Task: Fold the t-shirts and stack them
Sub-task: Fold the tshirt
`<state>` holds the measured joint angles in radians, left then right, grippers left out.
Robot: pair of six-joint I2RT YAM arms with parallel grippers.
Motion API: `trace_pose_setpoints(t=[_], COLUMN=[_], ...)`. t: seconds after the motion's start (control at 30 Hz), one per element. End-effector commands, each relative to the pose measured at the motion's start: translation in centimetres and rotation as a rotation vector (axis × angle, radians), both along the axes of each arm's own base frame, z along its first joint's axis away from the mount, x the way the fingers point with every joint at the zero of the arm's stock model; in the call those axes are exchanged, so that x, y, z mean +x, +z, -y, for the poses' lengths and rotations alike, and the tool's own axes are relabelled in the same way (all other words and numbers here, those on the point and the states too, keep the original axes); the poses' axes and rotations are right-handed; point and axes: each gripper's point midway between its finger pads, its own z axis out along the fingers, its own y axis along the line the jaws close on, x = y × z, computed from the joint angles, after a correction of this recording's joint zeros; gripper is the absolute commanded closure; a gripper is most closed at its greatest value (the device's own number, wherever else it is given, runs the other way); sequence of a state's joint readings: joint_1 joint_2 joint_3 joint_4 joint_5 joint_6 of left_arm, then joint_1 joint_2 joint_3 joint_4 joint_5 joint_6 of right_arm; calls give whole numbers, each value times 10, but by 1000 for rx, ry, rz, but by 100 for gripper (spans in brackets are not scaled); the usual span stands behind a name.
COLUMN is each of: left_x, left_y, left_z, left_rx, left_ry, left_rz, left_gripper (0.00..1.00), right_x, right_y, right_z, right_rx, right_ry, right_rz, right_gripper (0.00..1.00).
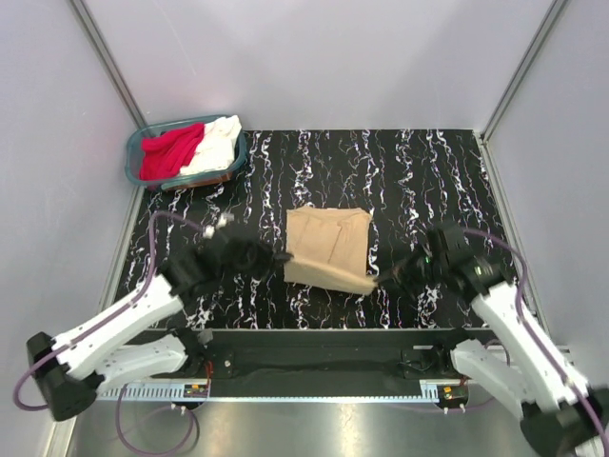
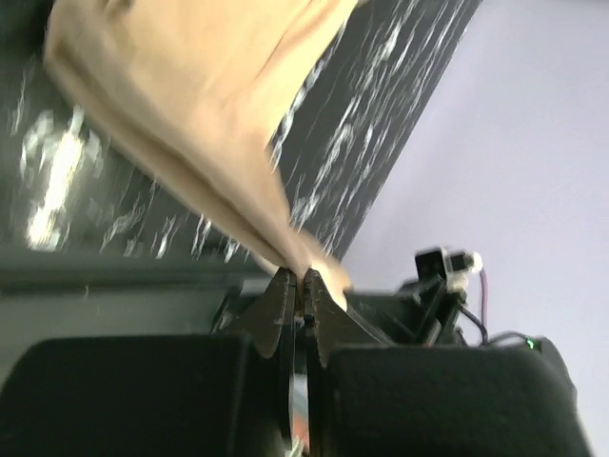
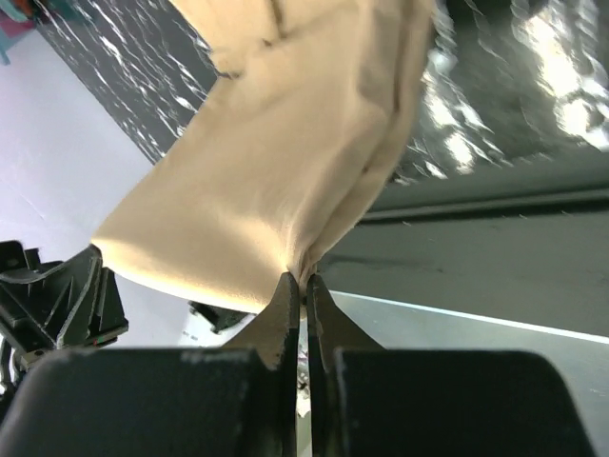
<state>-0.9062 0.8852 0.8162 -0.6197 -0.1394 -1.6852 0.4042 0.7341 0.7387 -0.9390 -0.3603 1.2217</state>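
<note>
The tan-beige t-shirt (image 1: 328, 248) lies partly folded in the middle of the black marbled table. My left gripper (image 1: 284, 258) is shut on its near left corner, and the cloth (image 2: 200, 124) stretches away from the fingertips (image 2: 282, 286). My right gripper (image 1: 381, 281) is shut on the near right corner, with the cloth (image 3: 285, 152) bunched between the fingertips (image 3: 290, 290). Both near corners are lifted well off the table. The red t-shirt (image 1: 171, 149) and the white t-shirt (image 1: 217, 143) lie crumpled in the basket.
The teal plastic basket (image 1: 136, 143) stands at the far left corner of the table (image 1: 419, 171). Grey walls with metal posts close in the left, back and right sides. A metal rail (image 1: 314, 338) runs along the near edge.
</note>
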Motion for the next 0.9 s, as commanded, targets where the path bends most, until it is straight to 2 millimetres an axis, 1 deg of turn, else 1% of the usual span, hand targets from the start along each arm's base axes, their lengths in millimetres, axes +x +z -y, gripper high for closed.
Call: trace_pose_setpoints(t=[0.0,0.03,0.07,0.1,0.13,0.17,0.2,0.23,0.27,0.3,0.33,0.37,0.4,0.43,0.47,0.5,0.53,0.57,0.63,0.67,0.7,0.83,0.87], left_x=[52,58,74,88,98,109,122,134,147,163,172,183,198,207,217,225,231,236,244,247,249,257,260], left_y=[21,22,24,24,25,35,24,22,30,16,14,21,7,15,-3,-7,-4,-22,-24,-34,-37,-49,-55], left_z=[-12,-10,-6,-12,-13,-13,-13,-21,-20,-25,-26,-22,-24,-17,-14,-15,-9,-7,-2,-1,-4,-8,-9], left_rx=[97,108,122,123,129,131,152,159,151,169,166,138,144,127,136,136,123,120,97,103,106,112,117], left_ry=[-20,-58,-57,-39,-39,-50,-48,-37,-34,-22,-20,-33,-30,-67,-89,-95,-129,-143,-161,-164,-158,-146,-146], left_rz=[112,115,107,96,94,121,92,84,111,79,68,85,63,88,51,46,56,12,0,-16,-23,-44,-55], left_gripper=[100,100,100,100,100,100,100,100,100,100,100,100,100,100,100,100,100,100,100,100,100,100,100], right_x=[57,72,90,103,119,134,150,161,177,187,196,208,216,223,233,237,241,244,248,248,250,256,258], right_y=[29,33,37,38,38,50,37,36,44,34,32,37,25,22,16,13,10,4,0,-5,-8,-21,-28], right_z=[-16,-12,-17,-15,-8,-8,-8,-7,-6,-8,-9,-7,-8,-7,-5,-3,-1,0,4,4,9,14,15], right_rx=[-23,-21,-3,9,20,32,30,36,42,62,65,66,66,69,72,72,74,79,81,84,88,96,99], right_ry=[81,66,99,93,70,89,90,92,95,106,107,108,110,110,111,112,104,102,97,96,82,70,74], right_rz=[124,128,116,112,105,137,87,79,104,64,58,78,49,45,36,31,25,9,3,-14,-21,-40,-55], right_gripper=[100,100,100,100,100,100,100,100,100,100,100,100,100,100,100,100,100,100,100,100,100,100,100])
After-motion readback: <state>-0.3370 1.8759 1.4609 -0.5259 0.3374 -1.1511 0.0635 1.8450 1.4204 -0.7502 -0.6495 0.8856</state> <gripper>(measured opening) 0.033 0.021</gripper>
